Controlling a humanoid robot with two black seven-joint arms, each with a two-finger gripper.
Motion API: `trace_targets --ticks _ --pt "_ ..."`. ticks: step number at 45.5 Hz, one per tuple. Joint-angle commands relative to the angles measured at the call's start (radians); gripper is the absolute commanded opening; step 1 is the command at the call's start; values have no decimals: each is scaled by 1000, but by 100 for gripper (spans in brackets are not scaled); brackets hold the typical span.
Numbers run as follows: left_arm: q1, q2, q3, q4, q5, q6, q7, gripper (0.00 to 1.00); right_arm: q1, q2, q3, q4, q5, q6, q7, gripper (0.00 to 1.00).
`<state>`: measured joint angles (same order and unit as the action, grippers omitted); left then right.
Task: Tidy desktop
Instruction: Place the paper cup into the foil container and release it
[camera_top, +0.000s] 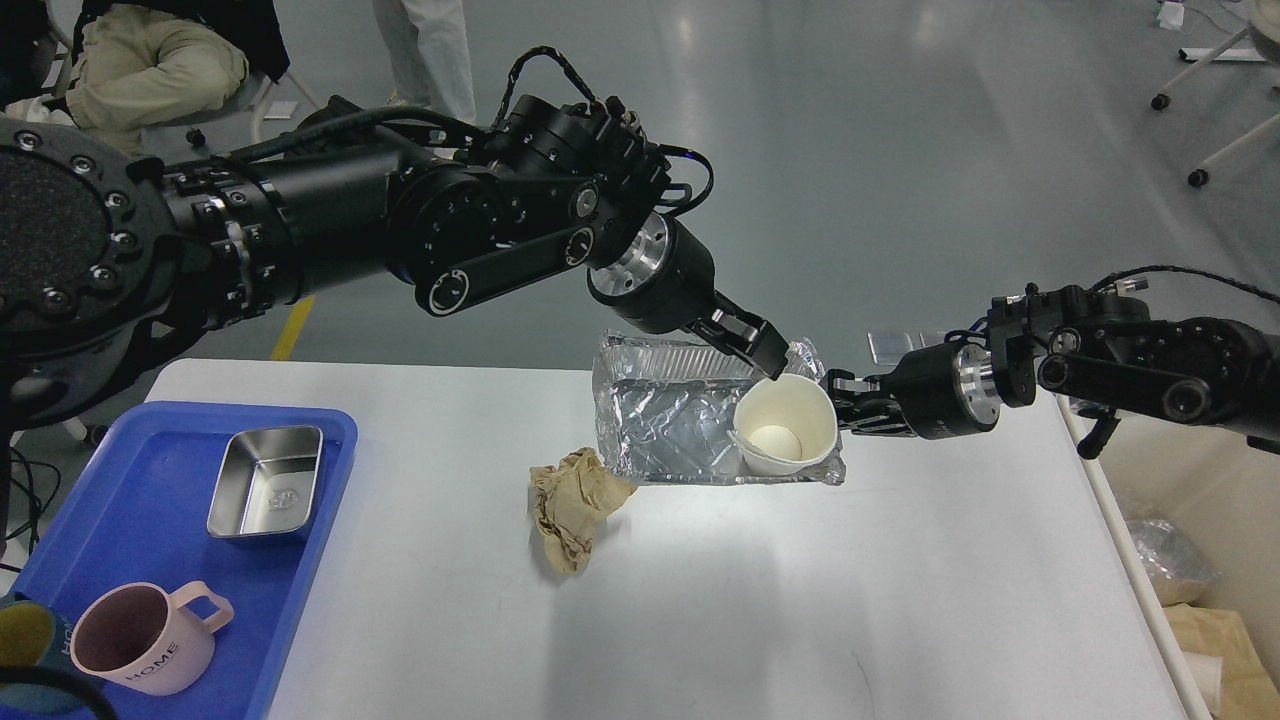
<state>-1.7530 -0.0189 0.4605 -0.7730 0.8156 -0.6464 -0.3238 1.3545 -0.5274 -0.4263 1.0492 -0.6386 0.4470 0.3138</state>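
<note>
The desk fills the lower middle of the head view — white, rounded far-left corner, its right edge running down toward the lower right.

Left pincer reaches in from the upper left and is clenched on the far rim of a paper cup. The cup is tilted, mouth toward the camera, a pale round lump inside; it sits in the right end of a foil tray held up off the desk.

Right pincer comes in from the right, tips just beside the cup's right side. It is dark and partly hidden by the cup; cannot tell whether it is released or clenched.

A crumpled brown paper lies on the desk, below the foil tray's near-left corner.

At the desk's left end: blue tray carrying a steel dish and a pink mug marked HOME — the two apart from each other.
</note>
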Motion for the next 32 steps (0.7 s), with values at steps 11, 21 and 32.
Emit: trace_targets --ticks 11,21,32 --pt "-16 8 -2 -3 -59 10 -4 82 -3 -8 -3 -3 2 1 -1 0" --pt "-45 71 -9 -15 -61 -1 -9 84 -8 -9 -32 -6 2 1 -1 0" --pt "-79 249 -13 -43 -59 -93 -6 86 -11 -11 -58 -8 2 1 -2 0"
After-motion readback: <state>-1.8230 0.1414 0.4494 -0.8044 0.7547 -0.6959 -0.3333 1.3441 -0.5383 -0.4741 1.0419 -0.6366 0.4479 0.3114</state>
